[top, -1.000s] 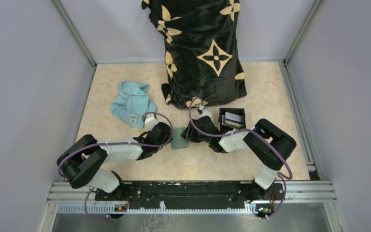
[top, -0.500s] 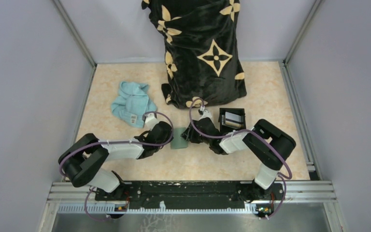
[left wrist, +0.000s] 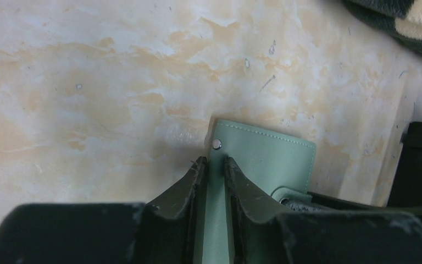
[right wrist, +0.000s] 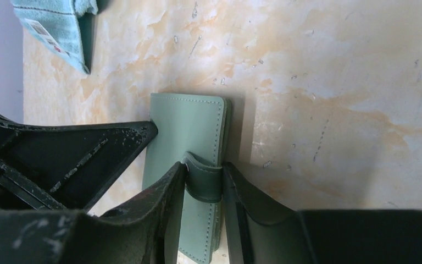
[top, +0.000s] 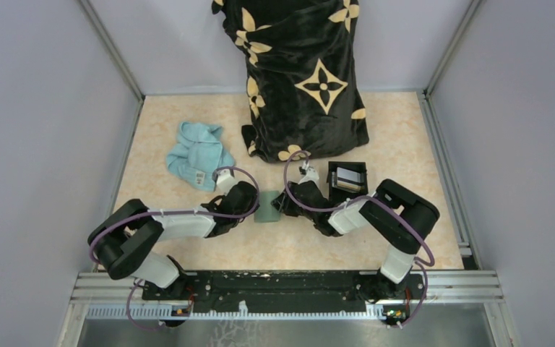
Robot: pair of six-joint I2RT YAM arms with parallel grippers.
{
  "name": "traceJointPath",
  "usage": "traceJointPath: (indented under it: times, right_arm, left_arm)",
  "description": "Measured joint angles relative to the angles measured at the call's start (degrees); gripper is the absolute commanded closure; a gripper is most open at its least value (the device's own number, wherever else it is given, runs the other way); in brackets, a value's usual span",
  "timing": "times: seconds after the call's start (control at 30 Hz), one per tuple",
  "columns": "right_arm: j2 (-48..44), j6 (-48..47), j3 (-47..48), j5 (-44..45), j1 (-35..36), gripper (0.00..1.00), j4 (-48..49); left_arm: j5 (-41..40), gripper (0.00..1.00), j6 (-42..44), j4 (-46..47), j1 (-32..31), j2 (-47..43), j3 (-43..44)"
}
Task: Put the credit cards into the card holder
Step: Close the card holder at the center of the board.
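While left gripper [left wrist: 214,162] pinches the card holder [left wrist: 264,159], right gripper [right wrist: 204,168] clasps its strap [right wrist: 203,184].

The card holder [top: 267,206] is sage green with matching stitching along its edges, a small silver snap stud [left wrist: 216,144] and a darker green strap [right wrist: 203,184]. My left pincer [left wrist: 215,165] and right pincer [right wrist: 203,171] are matt black, scuffed pale in places. The tabletop [top: 405,137] is cream, marbled with tan-orange. A black blanket [top: 303,72] bears tan four-petalled flowers. The cloth [top: 196,153] is light blue, the box [top: 347,176] black, my arms' cables [top: 181,213] purple.
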Motion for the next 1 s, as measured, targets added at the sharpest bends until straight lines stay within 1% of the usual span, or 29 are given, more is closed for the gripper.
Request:
traceJointPath:
  times: [0.37, 0.5, 0.67, 0.87, 1.0]
  right_arm:
    - [1.4, 1.0, 0.0, 7.2, 4.0, 0.71, 2.3]
    - [1.3, 1.2, 0.1, 8.6, 4.6, 0.62, 2.0]
    - [-0.8, 1.0, 0.4, 8.3, 5.4, 0.54, 0.0]
    - [-3.8, 0.4, 0.5, 5.2, 5.6, 0.54, -5.8]
    - [-4.4, 0.1, 0.6, 4.3, 5.6, 0.55, -7.0]
  left_arm:
    - [-1.7, 0.76, -0.3, 0.0, 0.3, 0.8, 0.6]
    - [-1.7, 0.76, -0.6, -0.1, 0.3, 0.9, 0.7]
    - [-1.6, 0.76, -0.8, -0.2, 0.3, 0.9, 0.9]
    - [-0.3, 0.76, -1.0, -0.3, 0.2, 0.8, 1.1]
    - [0.1, 0.76, -1.1, -0.4, 0.2, 0.8, 1.1]
